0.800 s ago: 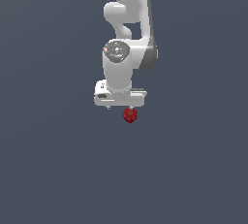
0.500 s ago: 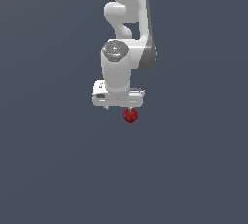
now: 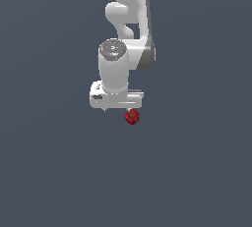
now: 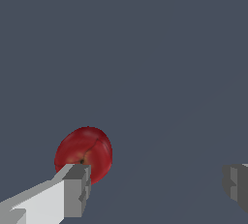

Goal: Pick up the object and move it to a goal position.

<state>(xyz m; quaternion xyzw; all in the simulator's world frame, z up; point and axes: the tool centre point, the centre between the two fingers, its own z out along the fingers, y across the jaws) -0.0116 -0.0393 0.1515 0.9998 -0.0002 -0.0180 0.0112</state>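
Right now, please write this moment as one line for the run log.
tool: open | red fruit: not gripped, beside one finger | phase: approach

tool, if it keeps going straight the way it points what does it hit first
Probably the grey floor: the open tool has bare floor between its fingers. The red fruit sits by one finger, which may clip it; depth is unclear.

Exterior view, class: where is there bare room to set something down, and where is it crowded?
Nearly all of the grey floor is bare: wide patches on both sides of the arm and in front of it. The only crowded spot is just under the white pincer, where the small red fruit sits close by its bar.
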